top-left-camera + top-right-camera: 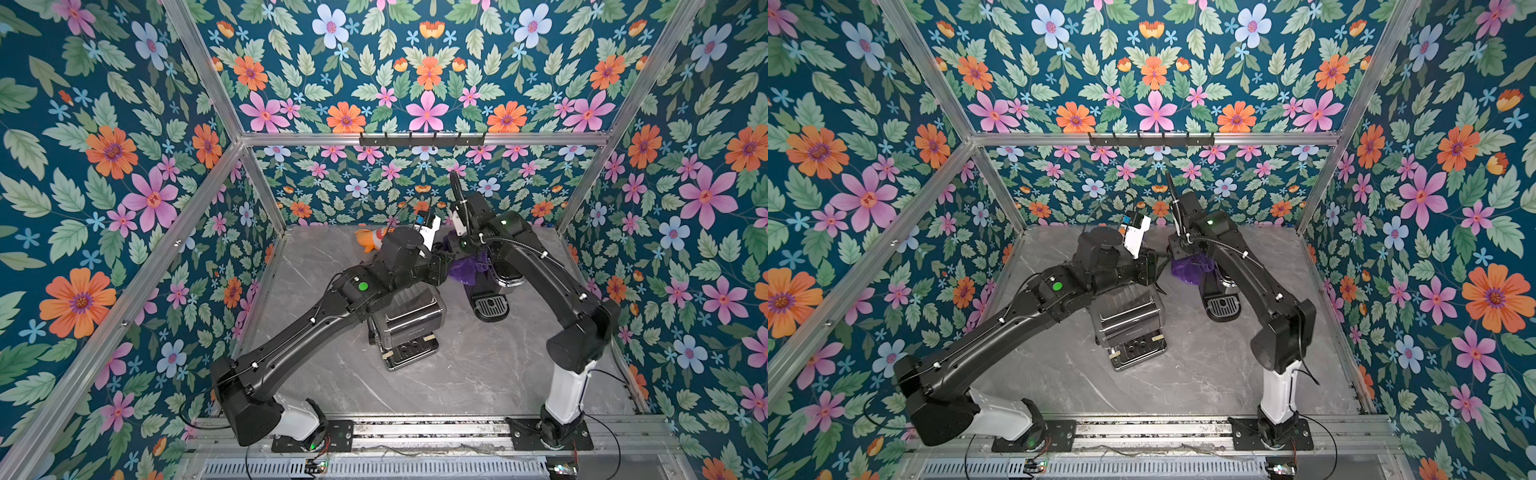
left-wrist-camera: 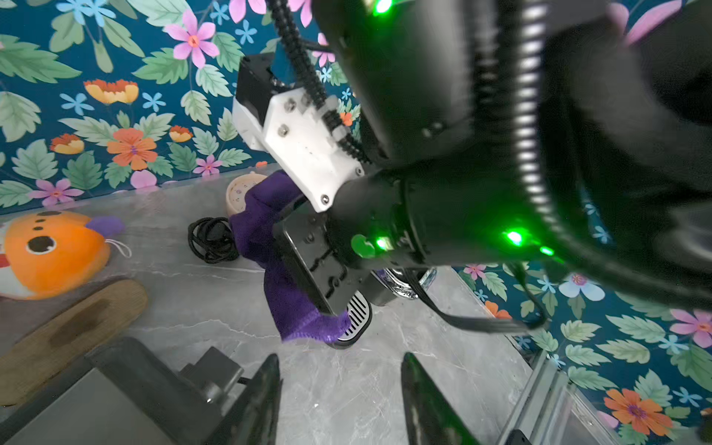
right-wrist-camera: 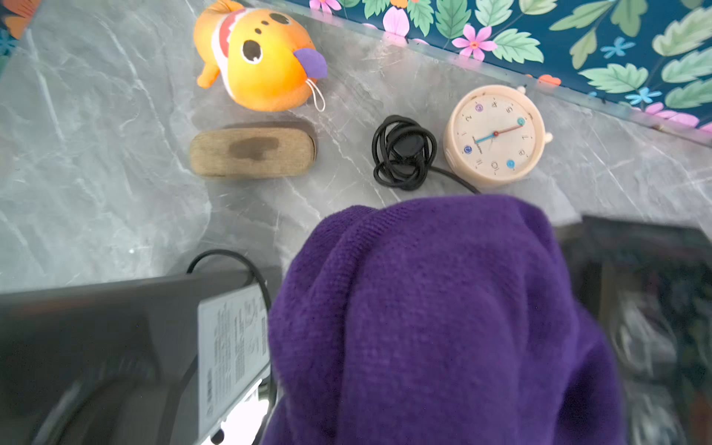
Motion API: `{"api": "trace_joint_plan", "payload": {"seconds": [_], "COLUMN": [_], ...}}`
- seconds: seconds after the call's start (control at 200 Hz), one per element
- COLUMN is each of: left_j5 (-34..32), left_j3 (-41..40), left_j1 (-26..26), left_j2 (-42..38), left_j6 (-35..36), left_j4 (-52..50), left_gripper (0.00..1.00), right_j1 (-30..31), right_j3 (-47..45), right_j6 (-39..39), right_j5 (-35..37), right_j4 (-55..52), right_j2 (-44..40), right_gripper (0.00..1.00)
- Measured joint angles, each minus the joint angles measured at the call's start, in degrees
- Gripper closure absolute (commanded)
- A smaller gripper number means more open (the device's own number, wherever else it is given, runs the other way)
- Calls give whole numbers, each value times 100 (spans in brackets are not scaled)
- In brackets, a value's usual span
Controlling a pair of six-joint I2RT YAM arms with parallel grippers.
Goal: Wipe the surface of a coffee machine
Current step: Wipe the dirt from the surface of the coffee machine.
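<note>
Coffee machine [image 1: 492, 306], one, stands beneath one purple cloth [image 1: 465, 270].

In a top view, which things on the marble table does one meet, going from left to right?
From the left: orange plush fish → grey appliance → coffee machine. The purple cloth overlaps the coffee machine, so it is left out.

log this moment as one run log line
phase: wipe | right gripper: shut on purple cloth, at coffee machine | left gripper: open, empty
</note>
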Motion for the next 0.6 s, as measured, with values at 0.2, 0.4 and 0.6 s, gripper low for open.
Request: {"api": "trace_joint_plan", "payload": {"seconds": [0.2, 0.4, 0.6], "left_j5": [-186, -317, -304], "left_j3": [-197, -249, -247], "left_j1": [4, 22, 17], "left_j2": [-249, -291, -291], "left_j6": [2, 2, 0], "left_j4": [-173, -201, -199], "left_gripper": [49, 49, 49], "right_j1": [-9, 68, 57], "right_j3": [262, -968, -1432], "right_j6": [-120, -118, -70], "right_j5": [57, 48, 57], "right_j4": [-254, -13, 229], "right_j2": [501, 181, 258], "right_gripper": [100, 100, 100]}}
